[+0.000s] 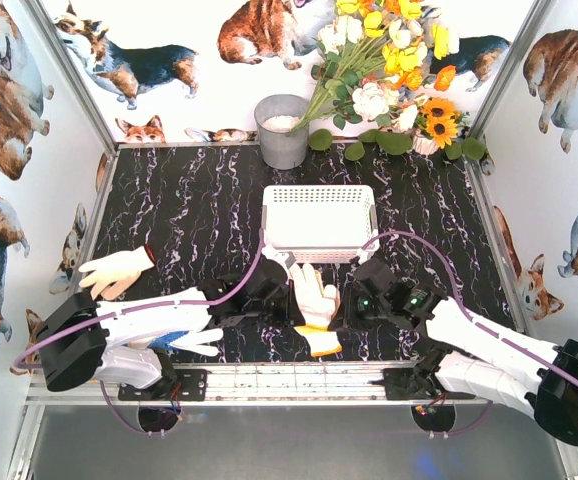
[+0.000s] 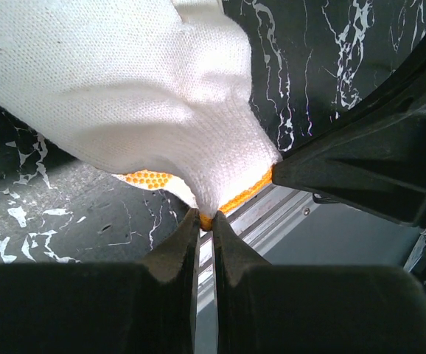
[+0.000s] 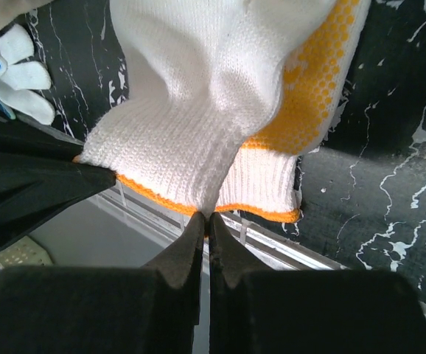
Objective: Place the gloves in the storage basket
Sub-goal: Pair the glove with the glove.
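A cream-white glove (image 1: 316,295) sits between my two grippers, just in front of the white lattice storage basket (image 1: 319,222). My left gripper (image 2: 206,219) is shut on the glove's (image 2: 124,81) orange cuff edge. My right gripper (image 3: 207,216) is shut on the same cuff (image 3: 169,158) from the other side. In the top view the left gripper (image 1: 291,308) and right gripper (image 1: 347,312) flank the glove. Its palm side has yellow dots (image 3: 318,81). A plain glove (image 1: 117,270) lies at far left, and a blue-dotted one (image 1: 187,343) shows under the left arm.
A grey round bucket (image 1: 283,130) stands behind the basket, with a flower bunch (image 1: 389,70) at the back right. The metal rail (image 1: 299,378) runs along the table's near edge, right below the held cuff. Printed walls close in both sides.
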### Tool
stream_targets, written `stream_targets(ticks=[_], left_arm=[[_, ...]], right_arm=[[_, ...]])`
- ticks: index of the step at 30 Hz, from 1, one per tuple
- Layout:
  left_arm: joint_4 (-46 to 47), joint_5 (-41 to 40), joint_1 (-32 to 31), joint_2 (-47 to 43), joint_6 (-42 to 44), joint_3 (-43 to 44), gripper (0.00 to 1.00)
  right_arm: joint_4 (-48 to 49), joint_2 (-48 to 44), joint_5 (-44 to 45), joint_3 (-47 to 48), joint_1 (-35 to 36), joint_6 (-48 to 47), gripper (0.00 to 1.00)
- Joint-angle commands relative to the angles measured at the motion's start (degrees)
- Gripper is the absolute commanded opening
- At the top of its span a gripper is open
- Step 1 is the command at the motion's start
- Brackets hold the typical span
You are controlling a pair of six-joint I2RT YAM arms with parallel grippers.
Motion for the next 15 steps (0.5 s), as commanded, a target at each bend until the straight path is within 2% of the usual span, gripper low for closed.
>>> stream_targets(ticks=[1, 15], left_arm=[[1.3, 0.1, -1.0, 0.9, -1.0, -1.1, 0.00], [4.9, 1.2, -5.5, 6.0, -2.4, 0.1, 0.00]], right_arm=[[2.0, -1.3, 1.2, -1.1, 1.2, 1.4, 0.00], [-3.6, -0.7, 5.6, 0.3, 5.4, 2.5, 0.00]])
